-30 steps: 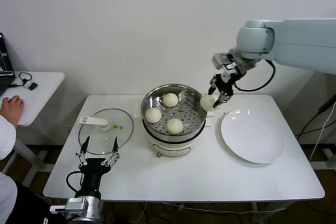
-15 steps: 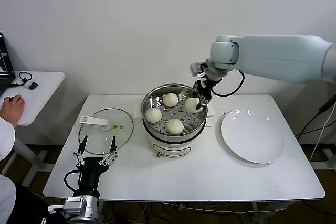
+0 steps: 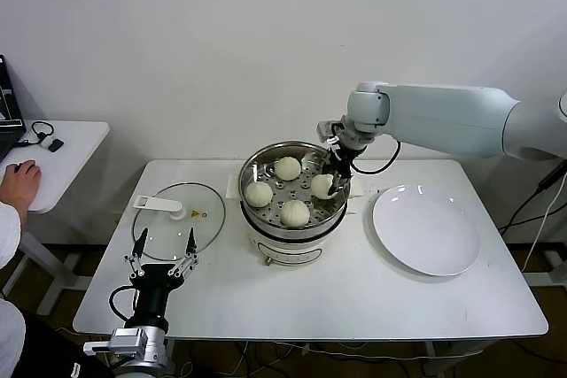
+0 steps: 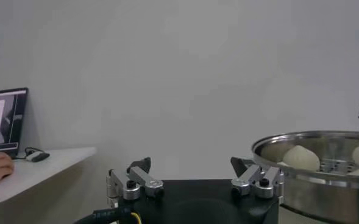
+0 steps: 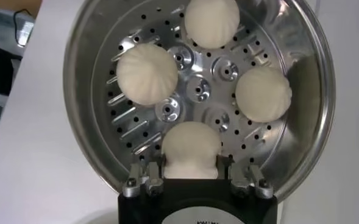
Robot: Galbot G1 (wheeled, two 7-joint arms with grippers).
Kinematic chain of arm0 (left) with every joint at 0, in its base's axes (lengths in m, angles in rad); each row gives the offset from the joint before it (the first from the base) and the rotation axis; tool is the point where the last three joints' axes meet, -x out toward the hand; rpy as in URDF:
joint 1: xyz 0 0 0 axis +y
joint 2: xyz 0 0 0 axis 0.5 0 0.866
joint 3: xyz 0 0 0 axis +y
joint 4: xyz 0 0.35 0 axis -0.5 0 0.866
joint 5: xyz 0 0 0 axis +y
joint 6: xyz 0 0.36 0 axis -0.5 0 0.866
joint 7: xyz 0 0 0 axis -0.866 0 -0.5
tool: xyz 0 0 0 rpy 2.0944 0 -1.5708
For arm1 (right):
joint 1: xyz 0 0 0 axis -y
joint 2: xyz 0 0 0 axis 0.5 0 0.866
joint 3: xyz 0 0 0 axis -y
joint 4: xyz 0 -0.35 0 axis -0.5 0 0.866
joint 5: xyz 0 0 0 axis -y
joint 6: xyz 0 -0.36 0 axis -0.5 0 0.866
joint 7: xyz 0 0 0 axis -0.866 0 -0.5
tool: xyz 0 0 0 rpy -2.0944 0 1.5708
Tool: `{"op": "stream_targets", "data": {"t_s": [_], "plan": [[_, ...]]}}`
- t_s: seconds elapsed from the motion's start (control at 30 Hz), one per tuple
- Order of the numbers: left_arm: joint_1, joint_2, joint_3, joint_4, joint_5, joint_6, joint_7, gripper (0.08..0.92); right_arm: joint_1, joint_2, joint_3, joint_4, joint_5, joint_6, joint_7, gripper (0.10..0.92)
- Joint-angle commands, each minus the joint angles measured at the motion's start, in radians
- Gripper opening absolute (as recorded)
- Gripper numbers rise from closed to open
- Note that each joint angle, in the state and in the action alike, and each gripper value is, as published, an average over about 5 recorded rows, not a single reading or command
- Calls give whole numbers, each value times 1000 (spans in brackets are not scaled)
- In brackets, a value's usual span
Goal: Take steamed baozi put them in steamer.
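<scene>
The steamer is a shiny steel pot on a white base at the table's middle. Three baozi lie on its perforated tray. My right gripper is opening to let go of the fourth baozi low inside the pot at its right side. In the right wrist view the fourth baozi sits between the fingers on the tray, with the other buns beyond it. My left gripper is open and empty, raised at the front left of the table.
An empty white plate lies right of the steamer. A flat glass lid with a white handle lies left of it. A person's hand rests on a side table at far left.
My right gripper has carried the baozi leftward over the steamer's rim and down into the pot. The left arm has barely moved.
</scene>
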State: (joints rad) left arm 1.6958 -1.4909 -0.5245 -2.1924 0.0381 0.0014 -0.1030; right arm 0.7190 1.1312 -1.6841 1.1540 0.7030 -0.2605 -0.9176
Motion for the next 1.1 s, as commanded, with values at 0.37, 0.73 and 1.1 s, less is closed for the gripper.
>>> {"op": "stream_targets", "data": {"t_s": [0.37, 0.73, 1.1], "plan": [[10, 7, -7, -20, -2, 1, 1, 823, 69, -47, -4, 50, 86, -5, -8, 809], [22, 7, -4, -34, 7, -3, 1, 823, 110, -367, 154, 392, 136, -204, 425, 823], [24, 14, 0, -34, 21, 3, 9, 823, -553, -795, 879, 740, 121, -247, 860, 823]]}}
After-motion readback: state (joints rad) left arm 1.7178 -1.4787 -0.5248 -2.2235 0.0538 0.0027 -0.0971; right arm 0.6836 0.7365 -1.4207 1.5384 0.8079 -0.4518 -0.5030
